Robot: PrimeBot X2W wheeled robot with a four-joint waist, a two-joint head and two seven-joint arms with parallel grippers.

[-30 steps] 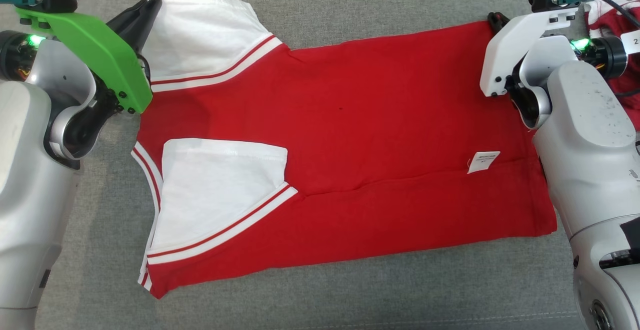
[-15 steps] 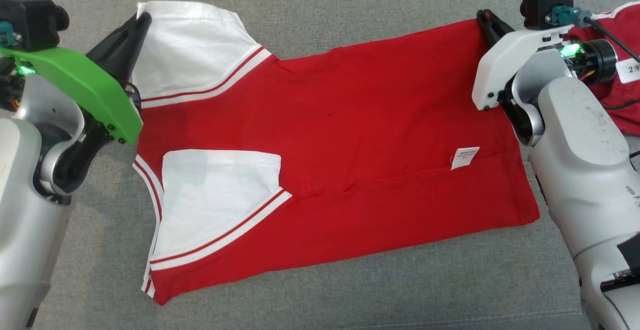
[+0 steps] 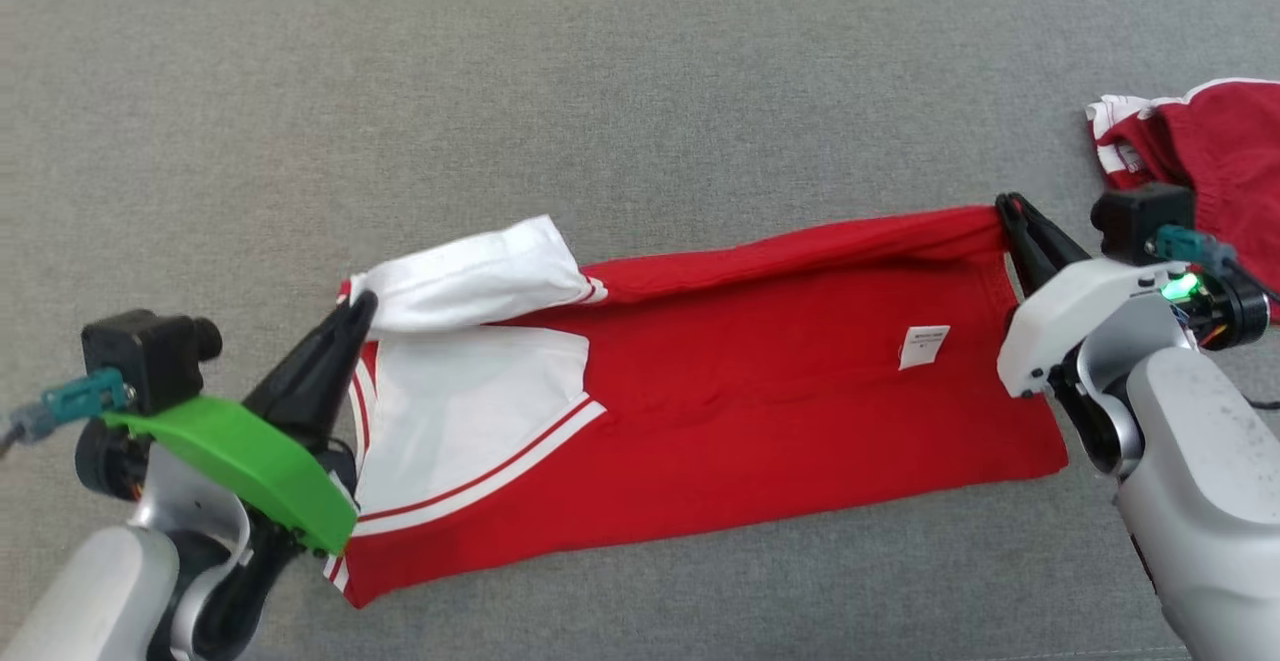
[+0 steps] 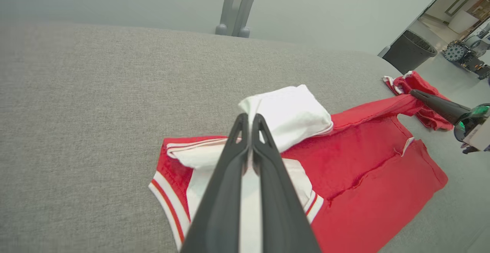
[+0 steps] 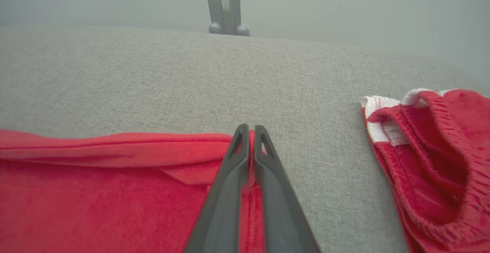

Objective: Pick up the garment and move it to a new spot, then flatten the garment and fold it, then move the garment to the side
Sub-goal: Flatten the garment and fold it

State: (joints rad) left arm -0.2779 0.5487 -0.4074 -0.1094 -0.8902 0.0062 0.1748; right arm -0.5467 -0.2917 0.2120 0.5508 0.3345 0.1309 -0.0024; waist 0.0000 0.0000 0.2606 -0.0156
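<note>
on the grey worktop (image 3: 500, 91) the red shirt (image 3: 760, 411) lies lengthwise across the robot's front, its near half flat and its far edge raised off the cloth. the left end effector (image 3: 358, 309) is pressed together on the white sleeve (image 3: 470, 276) at the shoulder end. the right end effector (image 3: 1005, 209) pinches the far hem corner. the lifted edge runs fairly taut between them. i'd say the fold is the step in hand, far half over near half. the next move, as i judge it, calls for both arms to carry that edge level toward the near edge (image 3: 700, 531), lay it in line, then let go. a second garment (image 3: 1210, 141) sits near the right arm.
</note>
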